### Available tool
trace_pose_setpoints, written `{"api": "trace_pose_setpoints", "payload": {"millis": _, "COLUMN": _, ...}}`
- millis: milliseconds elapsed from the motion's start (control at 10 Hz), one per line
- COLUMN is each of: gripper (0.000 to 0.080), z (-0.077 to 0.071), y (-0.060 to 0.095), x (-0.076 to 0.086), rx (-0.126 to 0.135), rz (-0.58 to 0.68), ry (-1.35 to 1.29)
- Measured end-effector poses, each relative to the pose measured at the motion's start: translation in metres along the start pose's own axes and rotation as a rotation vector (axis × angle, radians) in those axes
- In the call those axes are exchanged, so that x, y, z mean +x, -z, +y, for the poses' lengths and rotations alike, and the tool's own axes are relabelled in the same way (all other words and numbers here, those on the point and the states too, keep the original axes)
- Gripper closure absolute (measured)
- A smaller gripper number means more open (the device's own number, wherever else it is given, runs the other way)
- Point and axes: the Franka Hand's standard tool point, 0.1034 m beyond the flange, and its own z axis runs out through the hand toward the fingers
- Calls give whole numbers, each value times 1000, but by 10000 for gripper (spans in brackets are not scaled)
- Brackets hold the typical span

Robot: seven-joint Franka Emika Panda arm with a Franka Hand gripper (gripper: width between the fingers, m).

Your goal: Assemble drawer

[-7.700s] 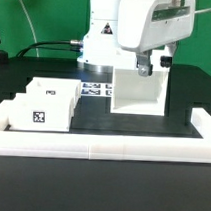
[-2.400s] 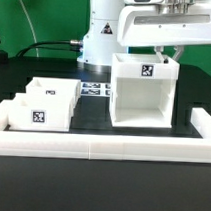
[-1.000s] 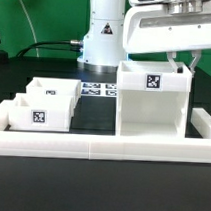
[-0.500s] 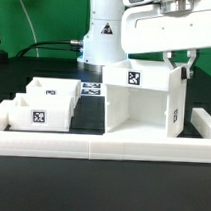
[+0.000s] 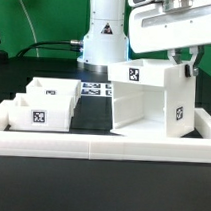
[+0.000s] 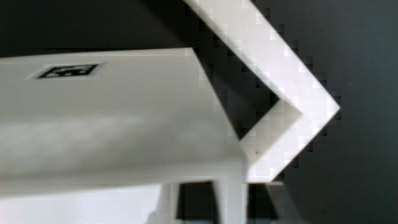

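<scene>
The drawer's tall white box shell (image 5: 146, 104) stands on the black table at the exterior view's right, turned at an angle, with square tags on its top edge and its side wall. My gripper (image 5: 185, 66) is shut on the top of the shell's right wall. In the wrist view, the dark fingers (image 6: 194, 198) sit on both sides of a white wall of the shell (image 6: 107, 120), which carries a tag. The two small knobbed trays (image 5: 39, 112) (image 5: 54, 90) sit one behind the other at the left, far from the gripper.
A long low white border wall (image 5: 101, 144) runs along the front and up both sides. The marker board (image 5: 93, 90) lies flat behind the trays, near the robot's white base (image 5: 102, 38). A black cable runs at the back left.
The box shell has turned in my grip and shifted slightly right. Its side wall with a second tag now faces the exterior camera. The trays have not moved.
</scene>
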Motion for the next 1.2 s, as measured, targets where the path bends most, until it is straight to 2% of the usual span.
{"api": "trace_pose_setpoints", "payload": {"millis": 200, "gripper": 755, "z": -3, "y": -1, "x": -3, "rx": 2, "rz": -13, "ry": -272}}
{"api": "trace_pose_setpoints", "payload": {"millis": 300, "gripper": 755, "z": -2, "y": -1, "x": 0, "rx": 5, "rz": -10, "ry": -326}}
{"api": "trace_pose_setpoints", "payload": {"millis": 500, "gripper": 754, "z": -4, "y": -2, "x": 4, "rx": 34, "rz": 3, "ry": -378}}
{"api": "trace_pose_setpoints", "payload": {"millis": 900, "gripper": 751, "z": -9, "y": 0, "x": -1, "rx": 57, "rz": -23, "ry": -565}}
{"api": "trace_pose_setpoints", "payload": {"millis": 1000, "gripper": 751, "z": -9, "y": 0, "x": -2, "rx": 57, "rz": -32, "ry": -619}}
{"api": "trace_pose_setpoints", "payload": {"millis": 1100, "gripper": 752, "z": -6, "y": -3, "x": -9, "rx": 25, "rz": -60, "ry": -648}}
{"api": "trace_pose_setpoints", "payload": {"millis": 1200, "gripper": 752, "z": -7, "y": -6, "x": -10, "rx": 23, "rz": -63, "ry": -661}}
